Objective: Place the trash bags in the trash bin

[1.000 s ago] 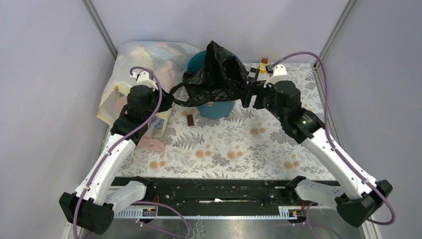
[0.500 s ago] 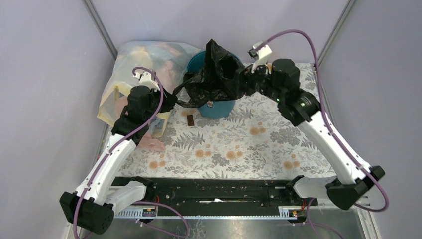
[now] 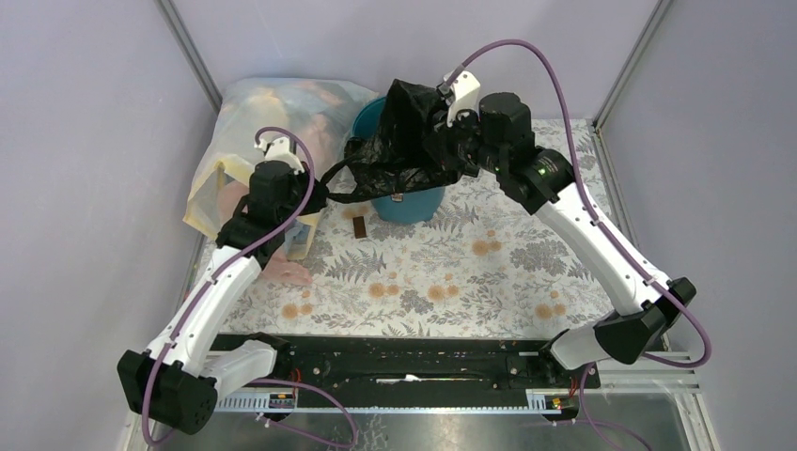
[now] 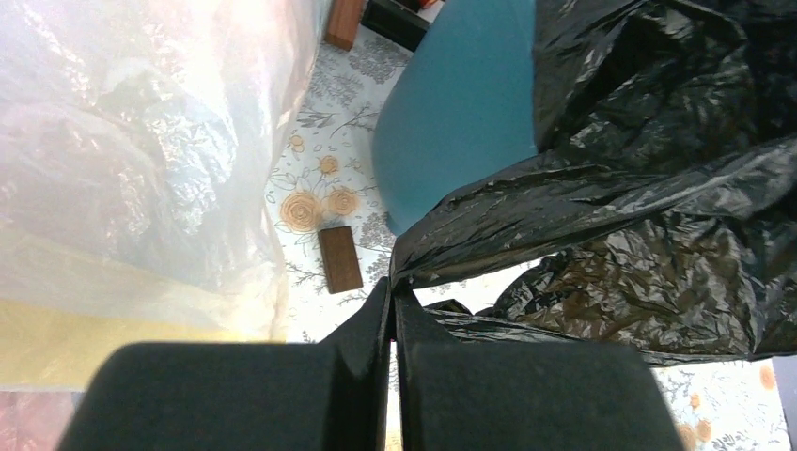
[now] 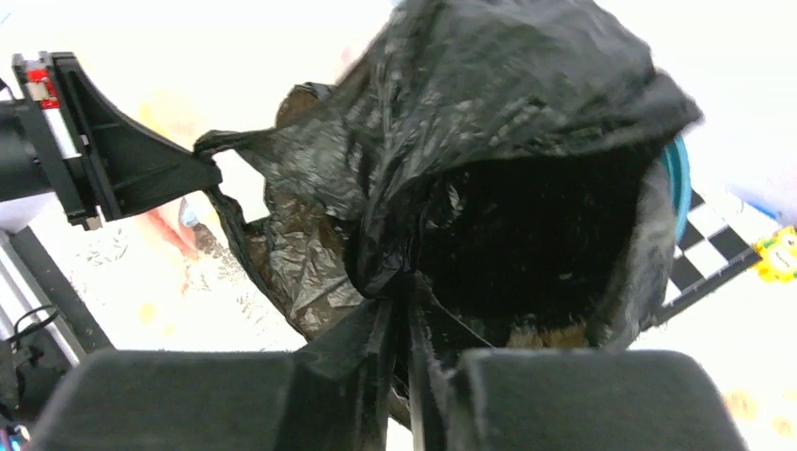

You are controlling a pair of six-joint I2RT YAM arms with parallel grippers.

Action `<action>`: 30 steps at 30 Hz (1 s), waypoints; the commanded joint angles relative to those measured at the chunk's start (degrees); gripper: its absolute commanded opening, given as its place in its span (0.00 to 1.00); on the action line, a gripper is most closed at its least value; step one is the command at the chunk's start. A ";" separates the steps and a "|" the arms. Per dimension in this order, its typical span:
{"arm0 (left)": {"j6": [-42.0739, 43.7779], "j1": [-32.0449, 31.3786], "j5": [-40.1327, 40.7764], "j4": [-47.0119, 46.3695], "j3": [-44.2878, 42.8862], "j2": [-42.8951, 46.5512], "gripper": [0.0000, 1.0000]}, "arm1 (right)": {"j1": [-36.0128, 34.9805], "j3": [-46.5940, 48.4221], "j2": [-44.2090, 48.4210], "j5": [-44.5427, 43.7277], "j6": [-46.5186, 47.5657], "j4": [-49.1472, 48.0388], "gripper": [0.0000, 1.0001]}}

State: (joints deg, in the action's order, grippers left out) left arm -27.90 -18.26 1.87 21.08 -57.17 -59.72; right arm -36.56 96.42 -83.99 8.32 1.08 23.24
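The black trash bag (image 3: 406, 127) is draped over the teal trash bin (image 3: 414, 205) at the back of the table, its mouth gaping open (image 5: 526, 225). My left gripper (image 3: 324, 194) is shut on a stretched corner of the bag (image 4: 564, 197), left of the bin (image 4: 461, 113). My right gripper (image 3: 440, 150) sits above the bin's right side, shut on a bunched fold of the bag (image 5: 507, 85) at its mouth. Only a sliver of the bin's rim (image 5: 679, 178) shows in the right wrist view.
A big translucent yellowish bag of clothes (image 3: 273, 113) fills the back left corner, close to my left arm. A small brown block (image 3: 359, 227) lies on the floral cloth in front of the bin. A checkered strip (image 5: 710, 246) lies right of the bin.
My right arm swung left and up from the bin's right side to over its rim, and its jaws closed on the bag. The left gripper kept its hold in place.
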 commanded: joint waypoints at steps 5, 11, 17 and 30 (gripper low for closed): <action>-0.95 0.33 7.36 2.39 0.39 -0.58 0.00 | -0.29 -14.01 12.59 -19.13 -3.07 -5.86 0.08; -2.23 0.42 8.48 2.37 1.13 -1.51 0.00 | 0.79 -20.54 14.73 -32.73 -5.78 -6.55 0.11; -5.10 1.41 9.61 0.38 0.61 -3.47 0.00 | 11.08 -18.46 9.16 -27.67 -12.79 -5.83 0.13; -10.75 2.95 7.19 -17.84 2.98 -10.49 0.00 | 21.10 -3.02 -11.58 -14.94 -18.36 -6.05 0.18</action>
State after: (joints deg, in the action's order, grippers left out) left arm -37.15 -16.25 9.23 11.92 -54.13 -67.42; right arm -17.61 88.23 -91.81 -9.50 -14.90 19.22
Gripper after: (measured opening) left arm 0.002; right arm 0.175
